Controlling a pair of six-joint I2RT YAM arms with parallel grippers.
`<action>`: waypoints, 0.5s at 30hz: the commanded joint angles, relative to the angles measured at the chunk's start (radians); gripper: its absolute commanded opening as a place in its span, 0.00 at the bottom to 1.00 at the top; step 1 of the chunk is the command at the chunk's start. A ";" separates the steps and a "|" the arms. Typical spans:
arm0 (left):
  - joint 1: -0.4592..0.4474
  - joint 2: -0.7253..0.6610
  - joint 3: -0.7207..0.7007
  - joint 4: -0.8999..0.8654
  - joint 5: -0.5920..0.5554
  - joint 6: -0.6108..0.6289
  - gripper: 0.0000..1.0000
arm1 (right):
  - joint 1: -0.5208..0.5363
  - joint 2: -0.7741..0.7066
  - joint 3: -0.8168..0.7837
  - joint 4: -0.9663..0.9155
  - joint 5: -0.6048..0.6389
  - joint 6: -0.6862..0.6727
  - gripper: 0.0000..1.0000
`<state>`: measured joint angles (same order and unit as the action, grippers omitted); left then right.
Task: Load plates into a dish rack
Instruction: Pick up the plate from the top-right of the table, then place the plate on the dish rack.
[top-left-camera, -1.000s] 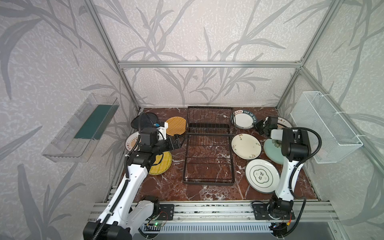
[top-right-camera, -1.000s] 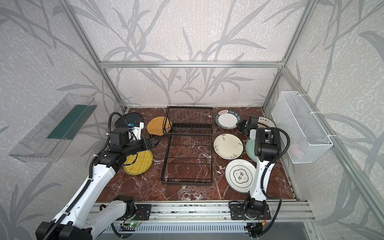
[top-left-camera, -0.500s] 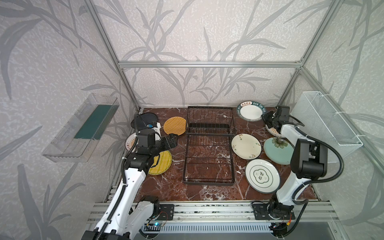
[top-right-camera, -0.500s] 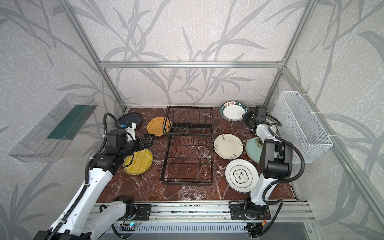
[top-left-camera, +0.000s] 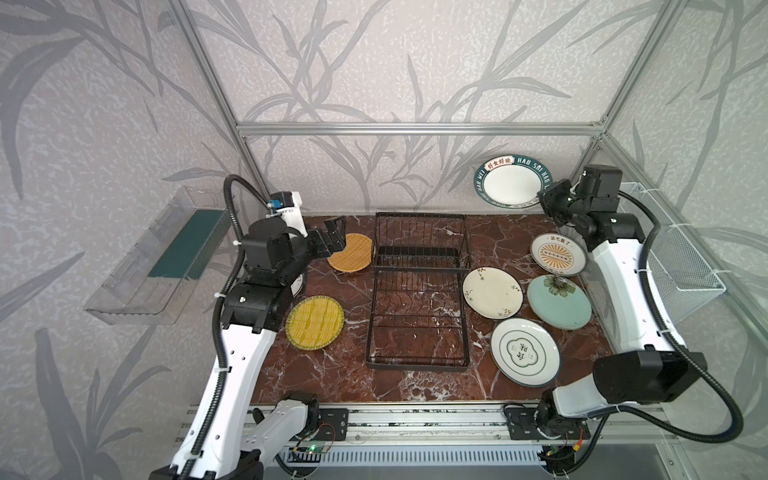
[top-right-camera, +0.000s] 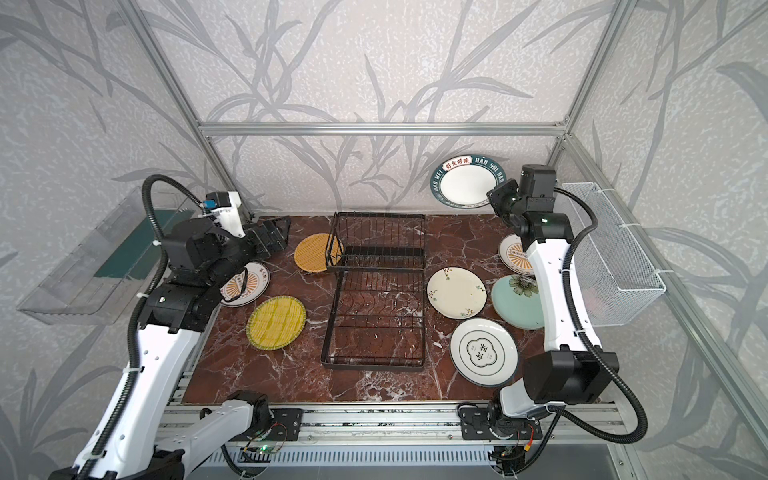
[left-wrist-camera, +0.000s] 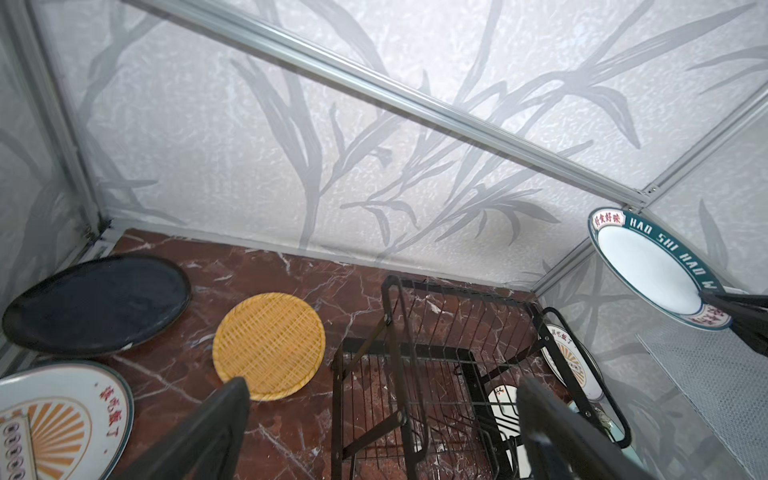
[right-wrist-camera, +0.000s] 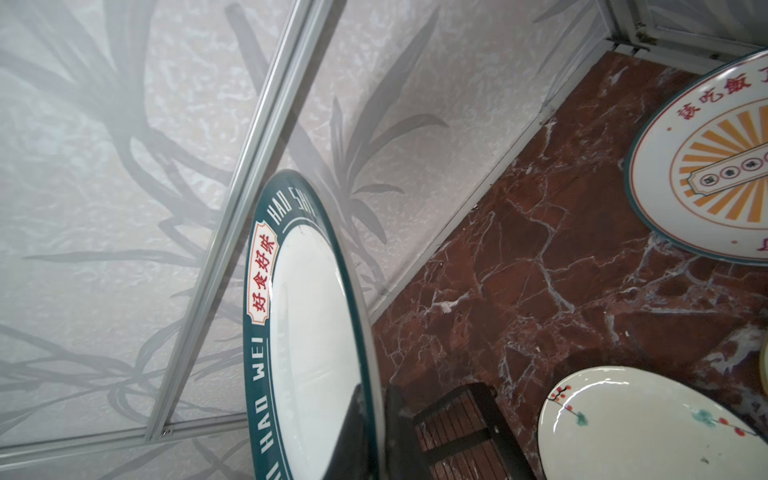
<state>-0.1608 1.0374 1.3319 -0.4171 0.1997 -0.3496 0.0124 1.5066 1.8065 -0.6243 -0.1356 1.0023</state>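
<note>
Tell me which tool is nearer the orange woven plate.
Left. The left tool hangs open right beside the orange plate, on its side away from the rack. The right tool is across the table, raised near the back right corner, shut on the lettered plate.

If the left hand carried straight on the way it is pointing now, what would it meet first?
Probably the raised end of the dish rack: the open left hand frames it in its wrist view, though it might pass above.

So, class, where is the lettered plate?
In both top views the lettered plate hangs in the air at the far right, clamped in the right gripper, above the sunburst plate.
</note>
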 joint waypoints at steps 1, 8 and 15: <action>-0.071 0.043 0.054 0.061 0.029 0.117 0.99 | 0.073 -0.029 0.109 -0.148 0.045 0.009 0.00; -0.271 0.139 0.133 0.128 -0.046 0.425 0.99 | 0.232 0.004 0.271 -0.307 0.112 0.011 0.00; -0.550 0.244 0.147 0.179 -0.167 1.065 0.99 | 0.322 0.086 0.413 -0.418 0.143 0.016 0.00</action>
<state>-0.6521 1.2457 1.4559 -0.2775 0.1020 0.3584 0.3126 1.5661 2.1632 -1.0054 -0.0238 1.0035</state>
